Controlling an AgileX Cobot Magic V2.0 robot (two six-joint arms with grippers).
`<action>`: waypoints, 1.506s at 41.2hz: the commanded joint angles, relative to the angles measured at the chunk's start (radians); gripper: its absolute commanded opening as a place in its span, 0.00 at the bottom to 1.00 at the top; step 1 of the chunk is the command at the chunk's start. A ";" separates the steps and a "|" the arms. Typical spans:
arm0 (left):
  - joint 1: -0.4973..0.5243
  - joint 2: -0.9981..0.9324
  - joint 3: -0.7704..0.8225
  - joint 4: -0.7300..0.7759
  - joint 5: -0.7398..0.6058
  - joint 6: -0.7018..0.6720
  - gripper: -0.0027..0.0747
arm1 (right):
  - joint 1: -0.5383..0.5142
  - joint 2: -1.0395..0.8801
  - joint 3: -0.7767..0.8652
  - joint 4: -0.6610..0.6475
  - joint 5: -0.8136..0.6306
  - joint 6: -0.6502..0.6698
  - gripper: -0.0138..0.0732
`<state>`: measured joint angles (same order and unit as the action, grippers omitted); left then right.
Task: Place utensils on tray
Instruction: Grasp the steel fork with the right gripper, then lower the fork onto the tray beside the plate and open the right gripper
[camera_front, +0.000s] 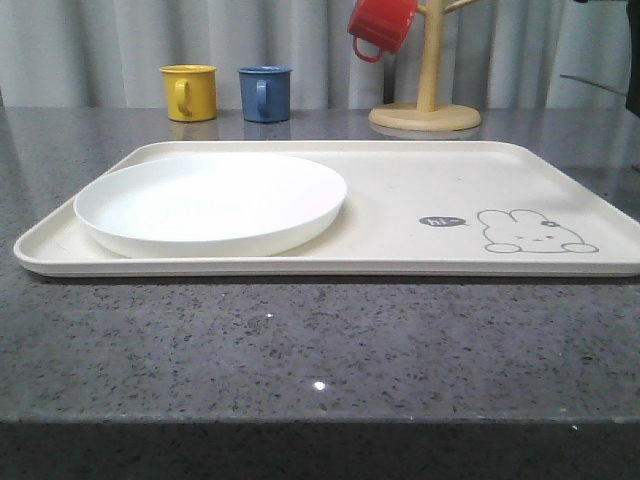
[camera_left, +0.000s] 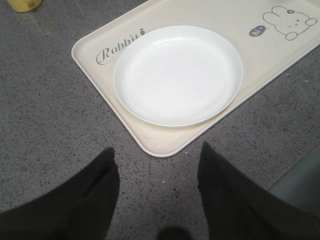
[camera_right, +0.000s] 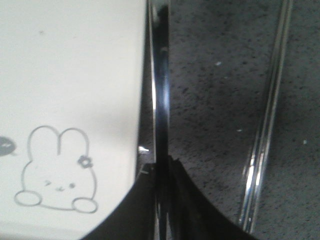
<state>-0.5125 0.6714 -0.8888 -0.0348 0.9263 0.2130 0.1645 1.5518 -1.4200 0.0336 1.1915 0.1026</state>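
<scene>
On the grey speckled counter (camera_front: 300, 350), a cream tray (camera_front: 420, 180) is lying flat, with a white plate (camera_front: 210, 205) sitting inside its left half and a grey rabbit drawing (camera_front: 537, 232) showing at its right.

Behind the tray, a yellow mug (camera_front: 189, 92) and a blue mug (camera_front: 265, 94) are standing side by side, and a red mug (camera_front: 380, 27) is hanging on a wooden mug stand (camera_front: 426, 100).

Left tool (camera_left: 157, 200): hovering over the counter near the tray's corner, fingers (camera_left: 95, 195) spread apart and holding nothing.

Right tool (camera_right: 162, 200): fingers pressing together on a shiny metal utensil handle (camera_right: 161, 90), holding it above the counter just beside the tray's right edge. Metal chopsticks (camera_right: 267, 120) are lying on the counter further right.
</scene>
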 joint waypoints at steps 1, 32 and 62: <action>0.003 -0.001 -0.026 -0.006 -0.073 -0.009 0.48 | 0.071 -0.043 -0.045 0.018 0.004 -0.006 0.17; 0.003 -0.001 -0.026 -0.006 -0.073 -0.009 0.48 | 0.329 0.278 -0.248 -0.009 0.005 0.470 0.17; 0.003 -0.001 -0.026 -0.006 -0.073 -0.009 0.48 | 0.329 0.271 -0.248 -0.017 -0.030 0.492 0.48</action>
<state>-0.5125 0.6714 -0.8888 -0.0348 0.9263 0.2130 0.4953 1.8916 -1.6350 0.0258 1.1688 0.5973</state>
